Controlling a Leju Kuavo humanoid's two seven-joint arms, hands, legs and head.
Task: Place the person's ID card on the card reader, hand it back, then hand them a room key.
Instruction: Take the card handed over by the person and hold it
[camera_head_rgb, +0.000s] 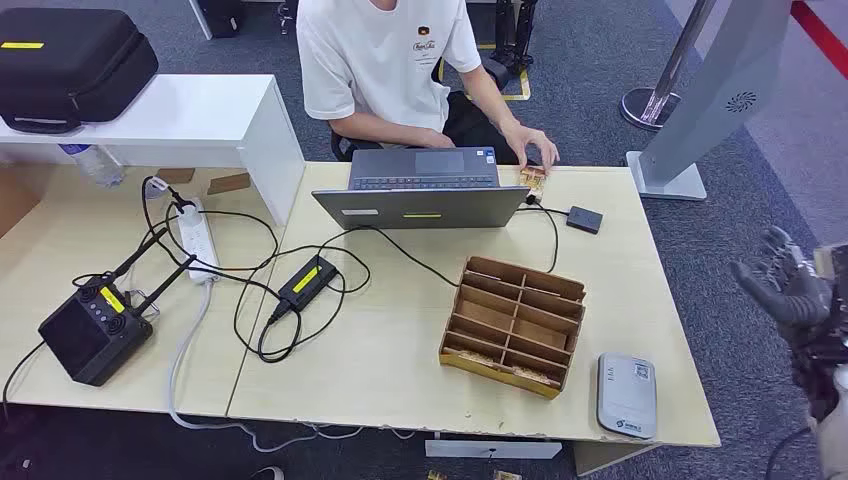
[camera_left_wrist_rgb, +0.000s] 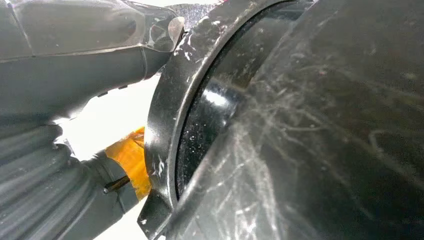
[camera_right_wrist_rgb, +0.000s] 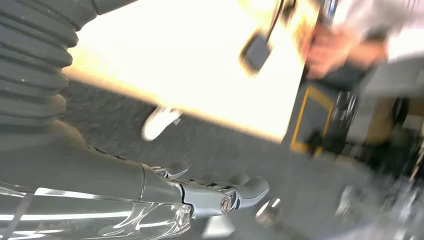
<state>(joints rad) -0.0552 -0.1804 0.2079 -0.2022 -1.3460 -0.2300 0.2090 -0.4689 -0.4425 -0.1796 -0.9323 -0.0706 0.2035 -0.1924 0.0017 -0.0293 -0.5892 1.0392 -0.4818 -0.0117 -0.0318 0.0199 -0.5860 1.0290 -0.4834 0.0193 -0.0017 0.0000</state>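
A person in a white shirt sits behind the table's far edge, one hand (camera_head_rgb: 530, 145) resting on a small card-like thing (camera_head_rgb: 534, 180) beside the laptop. A flat grey card reader (camera_head_rgb: 627, 393) lies at the table's near right corner. A wooden divided box (camera_head_rgb: 515, 325) stands left of the reader. My right hand (camera_head_rgb: 790, 285) hangs off the table's right side, above the carpet, fingers apart and empty. In the right wrist view its fingers (camera_right_wrist_rgb: 235, 192) are stretched out over the floor. My left hand (camera_left_wrist_rgb: 75, 60) shows its thumb against a dark body part, with its fingers hidden.
An open grey laptop (camera_head_rgb: 425, 190) sits at the far middle, wired to a small black box (camera_head_rgb: 584, 219). A power strip (camera_head_rgb: 198, 240), adapter (camera_head_rgb: 308, 280), cables and a black device (camera_head_rgb: 92, 335) cover the left. A grey stand base (camera_head_rgb: 665, 175) is off to the right.
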